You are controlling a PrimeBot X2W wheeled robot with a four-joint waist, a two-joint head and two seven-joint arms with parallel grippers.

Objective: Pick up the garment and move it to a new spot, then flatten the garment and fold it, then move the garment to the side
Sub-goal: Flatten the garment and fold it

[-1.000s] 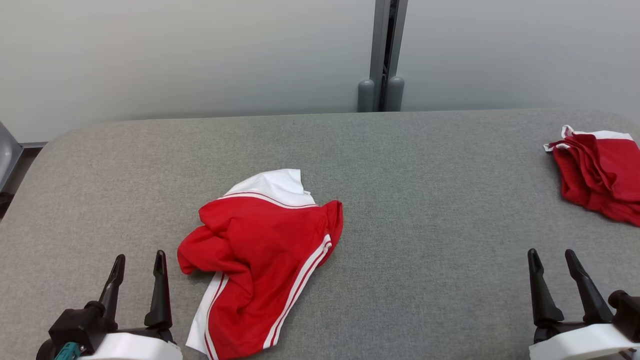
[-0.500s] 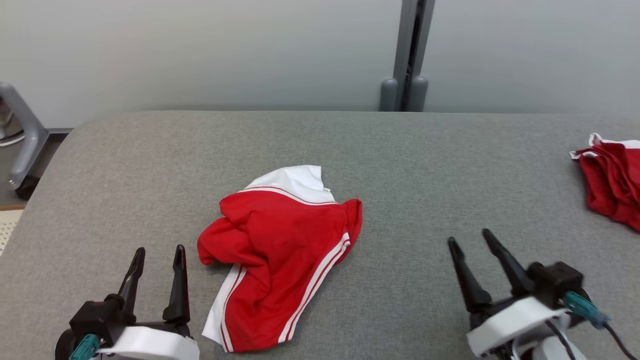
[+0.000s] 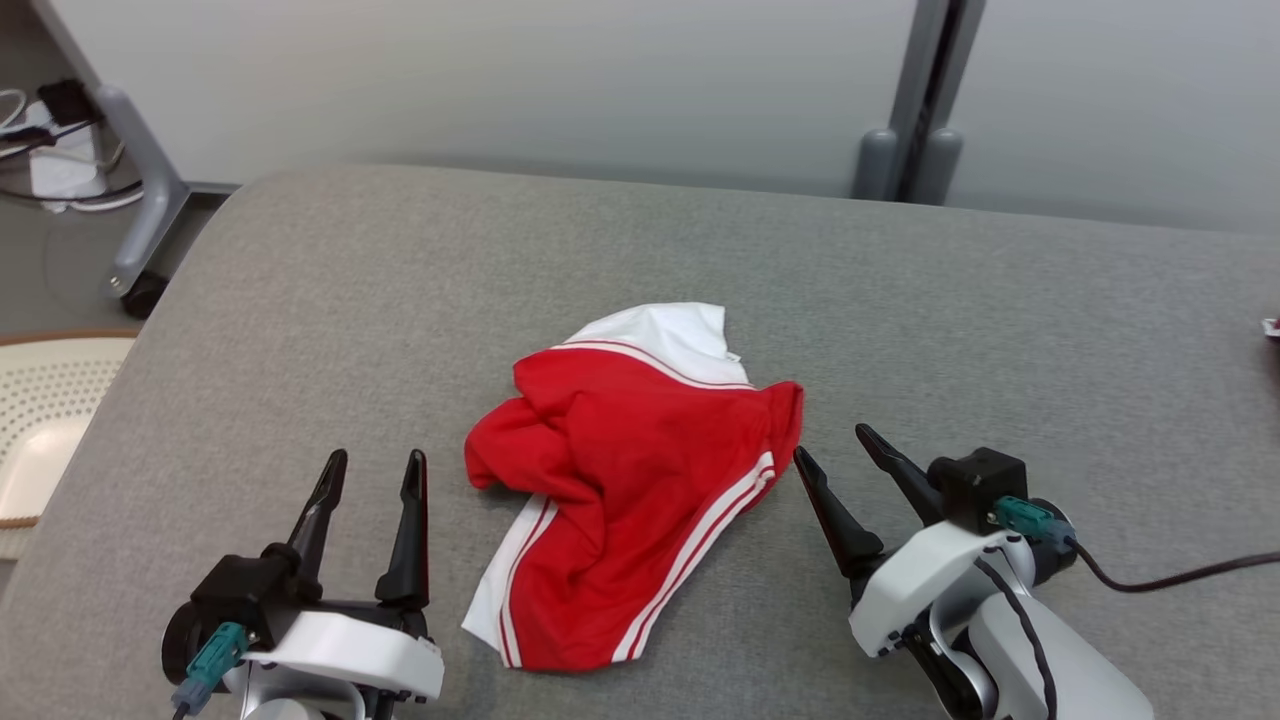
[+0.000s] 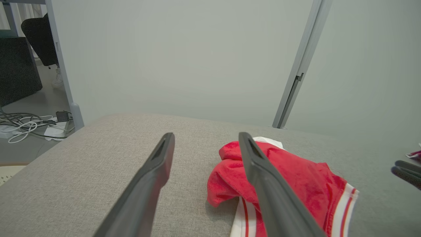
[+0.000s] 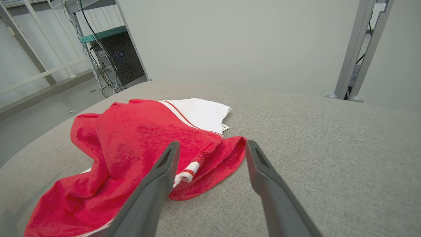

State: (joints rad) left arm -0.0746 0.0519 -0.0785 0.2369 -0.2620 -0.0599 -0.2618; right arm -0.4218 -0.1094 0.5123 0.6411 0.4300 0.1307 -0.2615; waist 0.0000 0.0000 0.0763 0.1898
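Crumpled red garment (image 3: 630, 480), white stripes, on grey woven table (image 3: 1000, 320).

Overhead head, low wrists, common garment (image 3: 640, 470)

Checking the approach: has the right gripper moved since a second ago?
Yes: the right gripper came leftward toward the red garment, from well apart to beside its right edge.

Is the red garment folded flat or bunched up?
Bunched up: the red garment lies crumpled on the gray table, its left side rolled into a lump.
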